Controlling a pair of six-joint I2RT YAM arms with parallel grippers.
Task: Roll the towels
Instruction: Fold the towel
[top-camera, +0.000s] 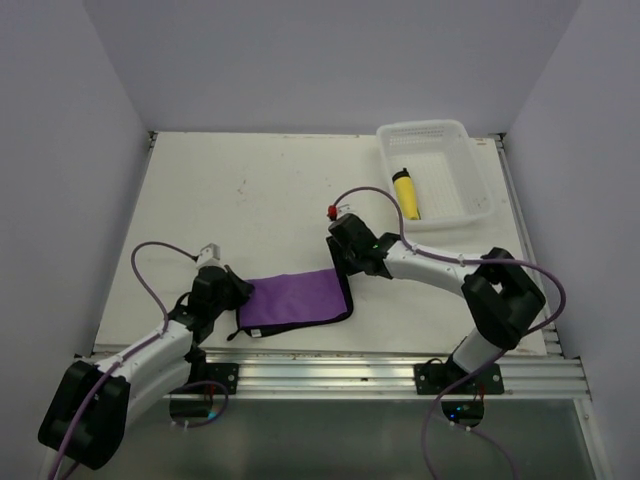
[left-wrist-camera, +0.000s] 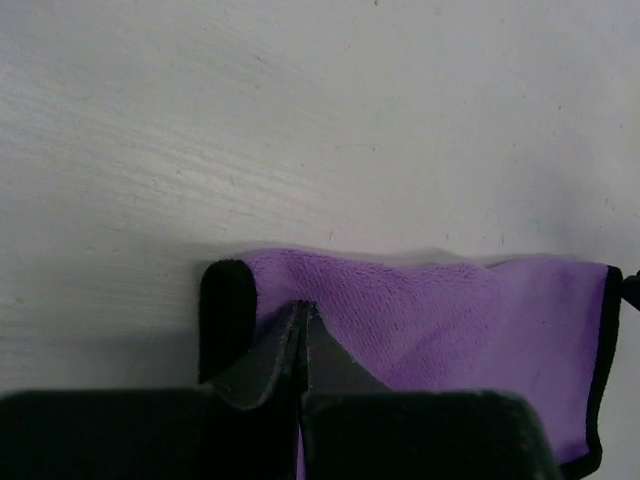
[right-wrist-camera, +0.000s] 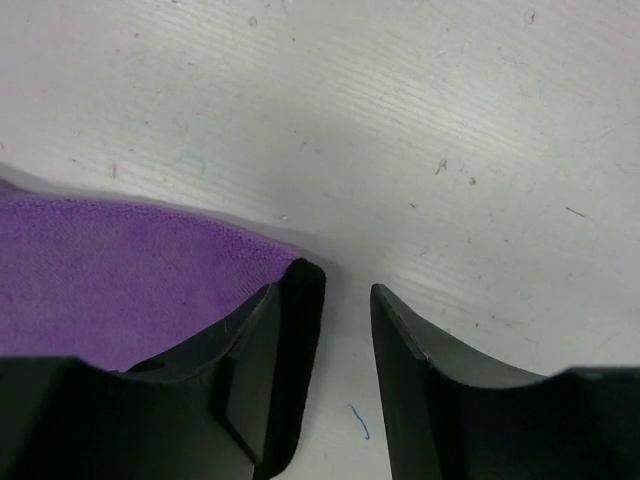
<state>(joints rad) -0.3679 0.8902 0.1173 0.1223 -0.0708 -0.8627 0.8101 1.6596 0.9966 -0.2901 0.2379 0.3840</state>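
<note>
- The purple towel (top-camera: 295, 297) is lying flat near the front edge of the table (top-camera: 250, 190), between the two arms. That is probably why each claw is working at one end of it.
- The left gripper (left-wrist-camera: 300, 310) is sitting at the towel's left end with its fingertips pressed together. It looks to be pinching the cloth just inside the black-edged corner, likely to anchor or lift that end for a roll.
- The right gripper (right-wrist-camera: 335, 295) is moving at the towel's right end with its jaws standing apart and bare table showing in the gap. The black edging is lying against the inner face of one finger, unclamped, so nothing is being held there.
- The yellow towel (top-camera: 406, 192) is lying rolled inside the white basket (top-camera: 425, 128) at the far right, so that one seems finished.
- The left arm is reaching low from the near left with its wrist angled right. The right arm is folding in from the near right, its elbow raised and forearm stretching left toward the cloth.
</note>
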